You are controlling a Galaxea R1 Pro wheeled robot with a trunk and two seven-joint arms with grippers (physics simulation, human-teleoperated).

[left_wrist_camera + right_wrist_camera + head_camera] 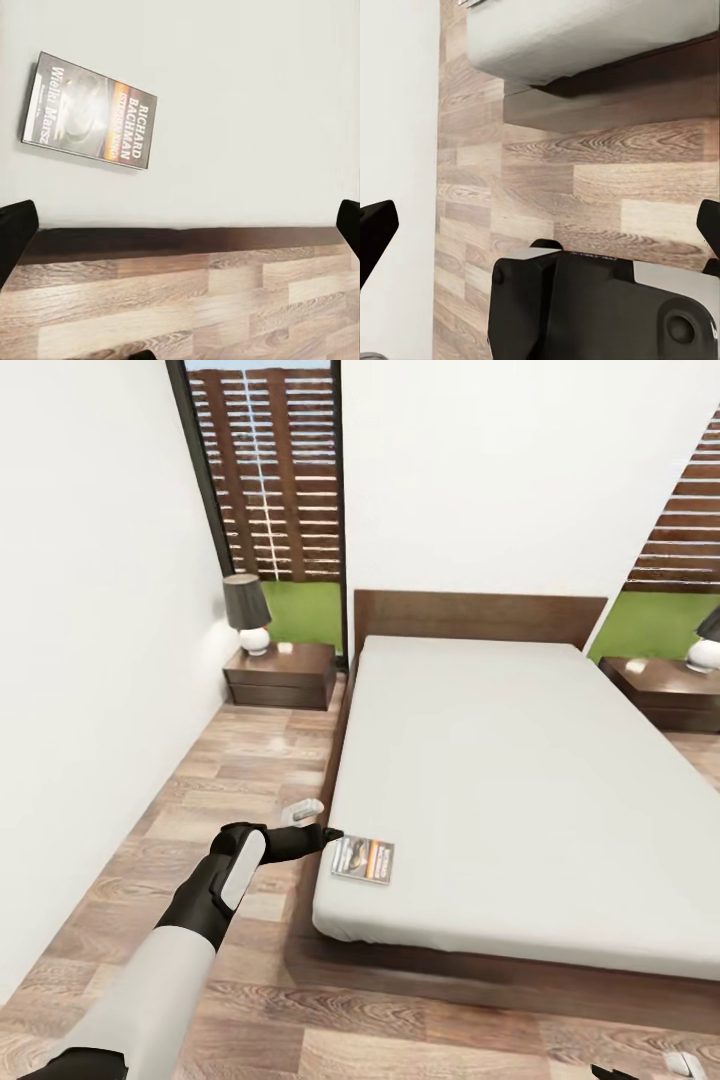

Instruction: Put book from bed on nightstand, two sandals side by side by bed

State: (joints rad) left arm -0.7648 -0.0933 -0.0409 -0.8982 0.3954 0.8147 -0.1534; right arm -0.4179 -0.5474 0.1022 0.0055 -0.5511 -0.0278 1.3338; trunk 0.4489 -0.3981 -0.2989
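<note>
We held our left gripper [322,822], jaws wide, just left of the book [363,859] lying at the bed's [520,780] near-left corner.

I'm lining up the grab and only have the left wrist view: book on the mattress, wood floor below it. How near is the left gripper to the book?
Observer: In the head view the left gripper is at the left edge of the bed, just short of the book, which lies near the mattress's near-left corner.
Operator: Where is a nightstand for it?
Observer: One nightstand stands left of the headboard, on the left arm's side of the bed, with a lamp on it.
Operator: Any alternative?
Observer: A second nightstand stands on the far side of the bed, holding another lamp.
</note>
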